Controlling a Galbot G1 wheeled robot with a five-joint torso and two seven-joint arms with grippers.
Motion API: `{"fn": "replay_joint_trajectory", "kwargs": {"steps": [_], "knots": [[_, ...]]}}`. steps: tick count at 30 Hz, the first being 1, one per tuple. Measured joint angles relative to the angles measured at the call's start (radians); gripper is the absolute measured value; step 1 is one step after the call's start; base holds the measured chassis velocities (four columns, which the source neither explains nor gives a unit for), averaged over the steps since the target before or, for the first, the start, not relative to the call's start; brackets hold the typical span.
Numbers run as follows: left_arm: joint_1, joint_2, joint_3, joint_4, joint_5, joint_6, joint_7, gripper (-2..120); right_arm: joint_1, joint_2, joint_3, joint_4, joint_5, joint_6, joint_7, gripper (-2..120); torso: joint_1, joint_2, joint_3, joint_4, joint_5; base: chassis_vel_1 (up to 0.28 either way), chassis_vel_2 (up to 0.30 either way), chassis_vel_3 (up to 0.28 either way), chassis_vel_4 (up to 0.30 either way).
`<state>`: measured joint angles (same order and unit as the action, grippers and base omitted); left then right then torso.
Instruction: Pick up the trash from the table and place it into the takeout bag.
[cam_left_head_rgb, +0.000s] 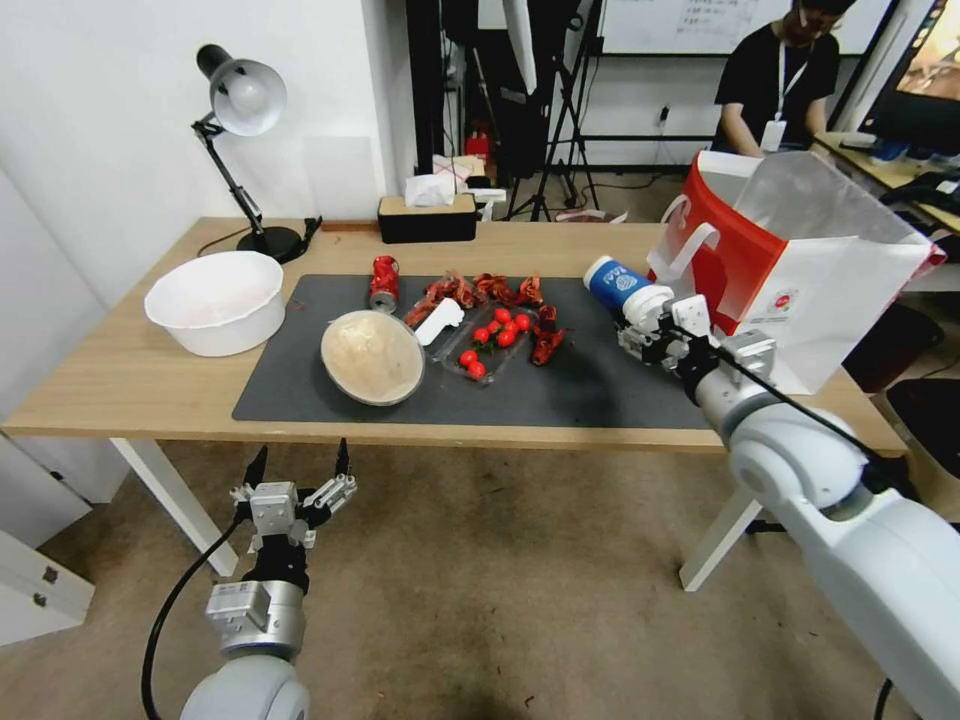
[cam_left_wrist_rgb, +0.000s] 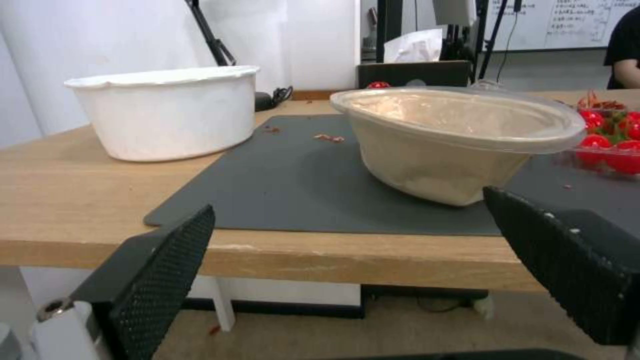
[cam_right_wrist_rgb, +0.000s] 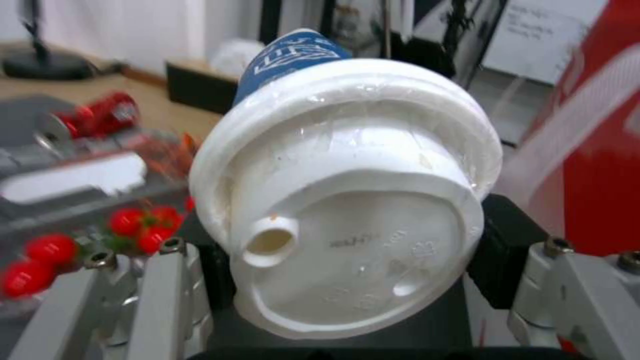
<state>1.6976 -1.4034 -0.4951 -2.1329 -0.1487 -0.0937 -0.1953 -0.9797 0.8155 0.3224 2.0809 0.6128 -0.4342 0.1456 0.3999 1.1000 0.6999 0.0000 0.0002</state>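
The right pincer (cam_left_head_rgb: 652, 325) held the blue cup with white lid (cam_left_head_rgb: 625, 289) clamped at its lid end, the cup tipped on its side, lifted above the right part of the tabletop (cam_left_head_rgb: 120, 375) just beside the takeout bag (cam_left_head_rgb: 800, 260). The step in hand looked like the carry to the bag; the next move would call for raising the cup over the bag's open rim before letting go. The left pincer (cam_left_head_rgb: 297, 470) hung wide open below the near edge, facing the round beige bowl (cam_left_head_rgb: 372, 357), which leaned tilted on the dark mat (cam_left_head_rgb: 590, 390). The red drink can (cam_left_head_rgb: 384, 281) lay at the mat's far edge.
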Motion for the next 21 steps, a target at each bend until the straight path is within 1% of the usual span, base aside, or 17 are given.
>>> {"fn": "replay_joint_trajectory", "kwargs": {"steps": [1,3,4,6,7,9,11,12,14,21], "knots": [[0.0,-0.001,0.001,-0.001,0.001,0.0,0.0,100,-0.001,-0.006,0.024,0.009,0.009,0.027,-0.019,62,0.0,0.0,0.0,0.0,0.0,0.0,0.0,0.0,0.0],[0.0,-0.002,0.001,-0.001,0.002,0.0,0.0,100,0.0,-0.008,0.032,0.011,0.01,0.038,-0.024,62,0.0,0.0,0.0,0.0,-0.0004,0.0,0.0,0.0,0.0],[0.0,-0.003,0.002,-0.002,0.002,0.0,0.0,100,0.01,-0.013,0.05,0.015,0.015,0.069,-0.026,62,0.0,0.0,0.0,-0.0002,-0.0001,0.0,0.0,0.0,0.0],[0.0,-0.004,0.003,-0.003,0.003,0.0,0.0,100,0.035,-0.02,0.068,0.017,0.021,0.12,-0.009,62,0.0,0.0,0.0,0.0001,-0.0001,0.0,0.0,0.0,0.0],[0.0,-0.004,0.003,-0.003,0.003,0.0,0.0,100,0.035,-0.02,0.068,0.017,0.021,0.12,-0.009,62,0.0,0.0,0.0,0.0001,-0.0001,0.0,0.0,0.0,0.0],[0.001,-0.005,0.004,-0.003,0.005,0.0,0.0,100,0.069,-0.026,0.083,0.006,-0.011,0.197,0.019,62,0.0,0.0,0.0,0.0001,-0.0002,0.0,0.0,0.0,0.0],[0.001,-0.005,0.004,-0.003,0.005,0.0,0.0,100,0.076,-0.026,0.085,0.003,-0.018,0.213,0.026,62,0.0,0.0,0.0,0.0,-0.0002,0.0,0.0,0.0,0.0],[0.0,-0.006,0.003,-0.002,0.005,0.0,0.0,100,0.096,-0.028,0.089,-0.008,-0.032,0.254,0.054,62,0.0,0.0,0.0,0.0,-0.0002,0.0,0.0,0.0,0.0],[0.0,-0.006,0.003,-0.002,0.005,0.0,0.0,100,0.11,-0.028,0.089,-0.016,-0.04,0.275,0.08,62,0.0,0.0,0.0,0.0,0.0,0.0,0.0,0.0,0.0],[0.001,-0.006,0.002,-0.001,0.005,0.0,0.0,100,0.13,-0.025,0.09,-0.031,-0.056,0.302,0.122,62,0.0,0.0,0.0,0.0,-0.0002,0.0,0.0,0.0,0.0]]}}
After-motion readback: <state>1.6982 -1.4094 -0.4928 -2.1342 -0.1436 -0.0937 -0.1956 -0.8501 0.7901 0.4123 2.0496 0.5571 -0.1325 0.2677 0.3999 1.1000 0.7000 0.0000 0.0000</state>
